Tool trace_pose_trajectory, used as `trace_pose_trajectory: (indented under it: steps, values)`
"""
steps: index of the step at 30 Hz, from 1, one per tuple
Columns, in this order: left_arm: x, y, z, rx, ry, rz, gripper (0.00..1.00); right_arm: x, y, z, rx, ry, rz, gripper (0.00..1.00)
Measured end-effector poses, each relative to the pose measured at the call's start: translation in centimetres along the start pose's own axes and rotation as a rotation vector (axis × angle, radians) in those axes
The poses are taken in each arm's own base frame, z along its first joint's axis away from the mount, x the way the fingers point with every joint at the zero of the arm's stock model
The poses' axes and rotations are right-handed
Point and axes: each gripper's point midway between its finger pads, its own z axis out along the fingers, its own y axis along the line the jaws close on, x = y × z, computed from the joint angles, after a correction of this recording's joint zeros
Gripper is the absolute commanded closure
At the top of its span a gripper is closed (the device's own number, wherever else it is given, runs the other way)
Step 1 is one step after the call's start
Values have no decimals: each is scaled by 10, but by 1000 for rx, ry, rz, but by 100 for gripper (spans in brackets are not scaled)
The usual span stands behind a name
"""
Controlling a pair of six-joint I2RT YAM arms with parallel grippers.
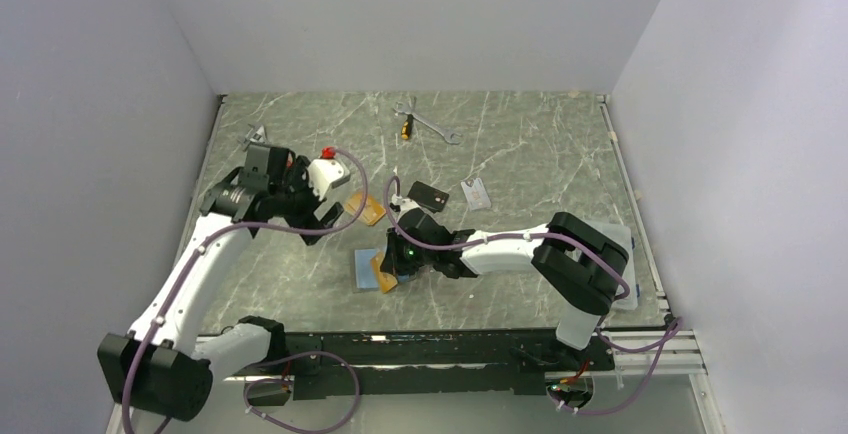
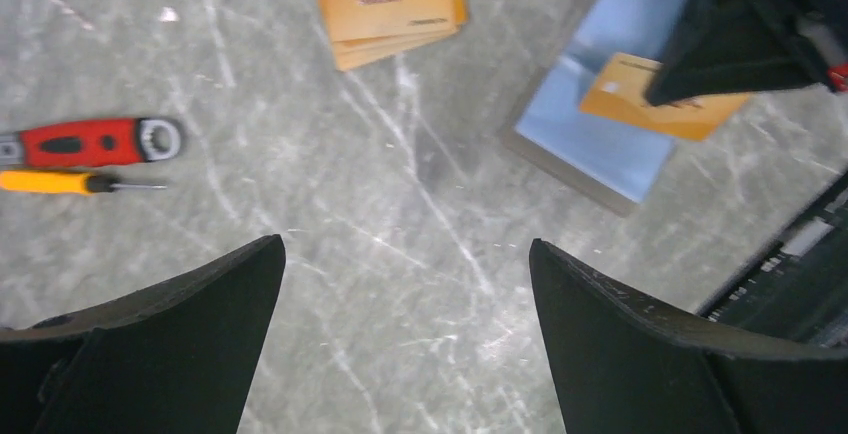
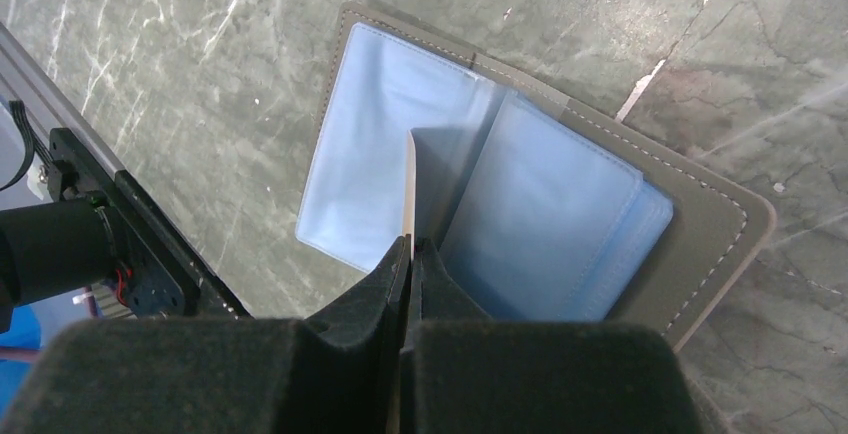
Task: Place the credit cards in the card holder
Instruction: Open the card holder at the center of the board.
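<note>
The right gripper (image 3: 410, 254), clenched on an orange card (image 2: 615, 89) edge-on over the open holder (image 3: 715, 224), probably needed to lay it flatter to enter a pocket (image 3: 560, 214); the left gripper (image 2: 405, 249) gaped.

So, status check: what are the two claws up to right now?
Left gripper open, holding nothing. Right gripper shut on orange card, edge-on over the open card holder. More orange cards lie aside, not in the way.
</note>
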Motion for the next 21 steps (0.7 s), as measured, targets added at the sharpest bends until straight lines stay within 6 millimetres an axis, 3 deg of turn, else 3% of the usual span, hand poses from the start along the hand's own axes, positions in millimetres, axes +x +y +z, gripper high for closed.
trace_pose_trajectory:
  steps: [4,6,10,15,18,21]
  values:
    - [-10,27,7,-90,45,23,1,0,0,0,-2,-2,1,100]
    - [2,28,15,-106,76,25,1,0,0,0,-2,-3,1,100]
    - [11,0,16,-35,46,73,3,0,0,0,-4,-4,1,100]
    - [-20,-39,11,108,-129,152,1,1,-1,-1,-5,-6,0,100]
    - [-24,-56,26,186,-144,195,1,2,-2,-2,-6,-7,2,100]
    - [-7,-72,52,261,-75,227,1,4,-3,-4,-8,-10,8,100]
